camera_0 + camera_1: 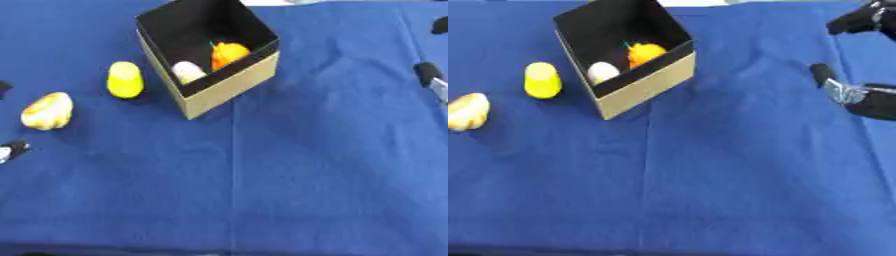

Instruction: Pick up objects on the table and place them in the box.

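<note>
A cardboard box (229,86) with a black inside stands tilted at the back middle of the blue cloth. In it lie an orange thing (229,54) and a white egg-shaped thing (187,71). Just left of the box stands a yellow rounded object (125,80). Farther left lies a pale yellow and white lump (48,111). My right hand (870,99) is at the right edge, well away from the box, fingers (856,21) spread and holding nothing. Only the tips of my left hand (10,150) show at the left edge, near the pale lump, spread apart.
The blue cloth (289,180) covers the whole table, with a seam down its middle. The near half and the stretch right of the box carry nothing. A pale strip of something shows beyond the far edge.
</note>
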Motion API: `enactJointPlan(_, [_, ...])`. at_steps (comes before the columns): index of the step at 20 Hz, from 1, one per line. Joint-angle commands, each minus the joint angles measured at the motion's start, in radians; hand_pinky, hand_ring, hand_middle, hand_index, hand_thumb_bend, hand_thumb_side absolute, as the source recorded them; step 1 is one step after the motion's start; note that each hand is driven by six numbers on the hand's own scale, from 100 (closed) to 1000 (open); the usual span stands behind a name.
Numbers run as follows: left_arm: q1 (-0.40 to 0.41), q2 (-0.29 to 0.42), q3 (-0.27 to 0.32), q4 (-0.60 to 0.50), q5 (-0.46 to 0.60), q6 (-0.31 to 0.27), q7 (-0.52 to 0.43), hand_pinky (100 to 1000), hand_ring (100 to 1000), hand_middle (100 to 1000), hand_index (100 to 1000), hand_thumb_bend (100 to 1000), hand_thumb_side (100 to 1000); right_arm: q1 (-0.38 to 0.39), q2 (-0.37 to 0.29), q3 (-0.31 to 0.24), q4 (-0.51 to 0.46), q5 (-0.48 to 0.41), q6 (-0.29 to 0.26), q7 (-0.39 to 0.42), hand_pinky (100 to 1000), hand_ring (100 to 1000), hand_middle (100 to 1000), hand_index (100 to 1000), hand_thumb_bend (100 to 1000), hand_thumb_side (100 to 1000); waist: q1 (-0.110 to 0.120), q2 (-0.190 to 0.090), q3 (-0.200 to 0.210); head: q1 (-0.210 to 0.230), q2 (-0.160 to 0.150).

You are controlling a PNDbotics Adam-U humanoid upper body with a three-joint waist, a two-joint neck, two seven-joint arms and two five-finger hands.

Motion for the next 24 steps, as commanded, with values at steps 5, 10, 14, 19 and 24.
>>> enactJointPlan(5, [-0.083,0.091,-0.064,0.063,0.003,-0.008,-0.051,831,772,736,868,542,331,0.003,0.013,-0.029,-0.020,0.015,0.007,-0.055,753,761,608,721,320,134,0.005,-0.012,-0.015,0.015,-0.015])
enactJointPlan(10, [-0.158,0.094,-0.114,0.152,-0.053,-0.032,-0.079,832,778,742,868,537,295,0.005,0.025,-0.028,-0.020,0.025,0.014,-0.073,749,756,603,718,320,134,0.013,-0.008,-0.027,0.019,-0.018])
enactJointPlan(14, [-0.213,0.074,-0.134,0.206,-0.071,-0.053,-0.083,832,775,735,862,476,142,0.001,0.031,-0.026,-0.020,0.028,0.019,-0.082,748,755,601,717,319,135,0.016,-0.005,-0.035,0.024,-0.023])
enactJointPlan(19, [-0.281,0.042,-0.167,0.260,-0.063,-0.055,-0.114,824,766,718,853,437,100,-0.008,0.043,-0.022,-0.020,0.023,0.025,-0.079,746,754,600,716,313,141,0.019,-0.001,-0.045,0.033,-0.028])
enactJointPlan(24, [-0.329,0.013,-0.191,0.302,-0.058,-0.056,-0.130,821,762,714,853,438,100,-0.013,0.052,-0.025,-0.020,0.017,0.033,-0.082,744,753,598,715,312,142,0.020,0.003,-0.052,0.040,-0.033])
